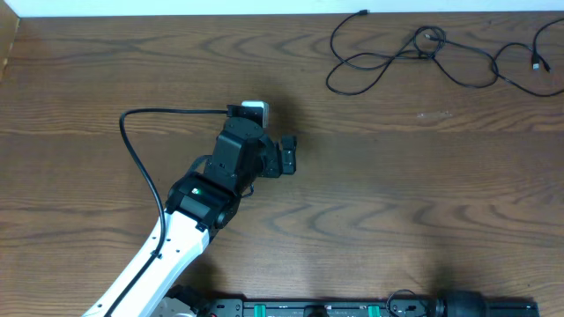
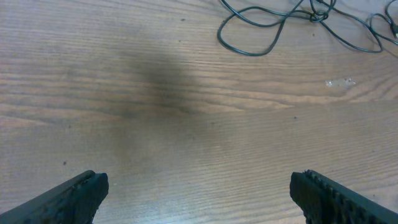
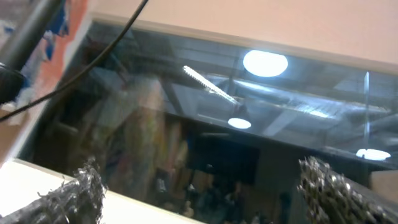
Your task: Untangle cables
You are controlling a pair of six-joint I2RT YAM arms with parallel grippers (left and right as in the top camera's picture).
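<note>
The cables (image 1: 414,53) are thin black cords lying in loose loops at the table's far right, with a small plug end (image 1: 536,63) near the right edge. The left wrist view shows their nearest loop (image 2: 249,31) at the top. My left gripper (image 1: 289,155) hovers over bare wood mid-table, well left of and nearer than the cables. It stands open (image 2: 199,199) with nothing between its fingers. My right gripper (image 3: 199,193) points away from the table at a dark window with reflected lights. Its fingers are wide apart and empty. It does not show in the overhead view.
The left arm's own thicker black wire (image 1: 141,150) arcs out over the table to its left. A black rail (image 1: 352,308) runs along the near edge. The table (image 1: 176,53) ends at a white wall along the far side.
</note>
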